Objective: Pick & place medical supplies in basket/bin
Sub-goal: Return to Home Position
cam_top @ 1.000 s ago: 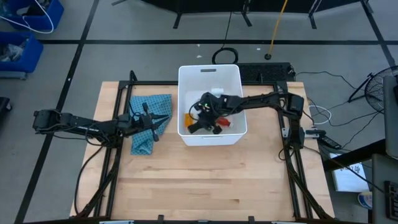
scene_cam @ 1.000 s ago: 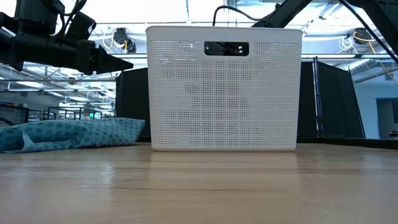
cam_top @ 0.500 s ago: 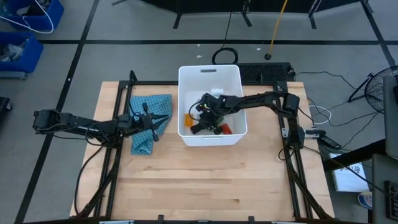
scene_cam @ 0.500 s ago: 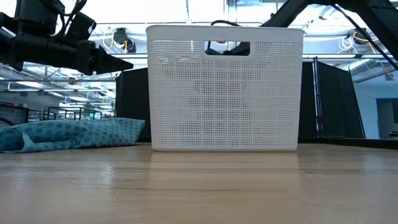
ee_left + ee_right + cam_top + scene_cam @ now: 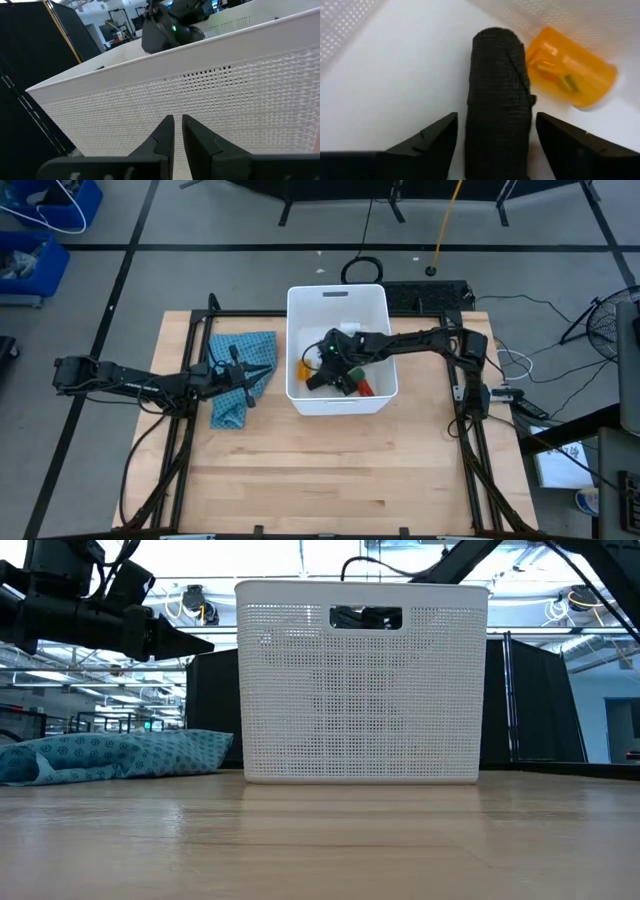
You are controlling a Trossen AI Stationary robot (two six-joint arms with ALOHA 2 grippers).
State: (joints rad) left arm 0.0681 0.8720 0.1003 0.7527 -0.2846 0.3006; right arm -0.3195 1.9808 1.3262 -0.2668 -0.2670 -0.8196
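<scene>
The white tub stands at the table's middle, toward the far edge. My right gripper reaches down into it, open. In the right wrist view its fingers stand on either side of the black oblong bar, which lies on the tub floor. The small orange bottle lies on its side next to the bar. A red bottle lies near the tub's right wall. My left gripper is shut and hovers over the teal cloth, pointing at the tub's left wall.
The teal patterned cloth lies bunched on the table left of the tub. Bare wood stretches from the tub to the near edge. A black frame runs along the table's sides. The tub's walls close in on my right gripper.
My right wrist has shifted a little inside the tub: the dark shape behind the handle slot thinned, then filled in again. The left arm has kept still.
</scene>
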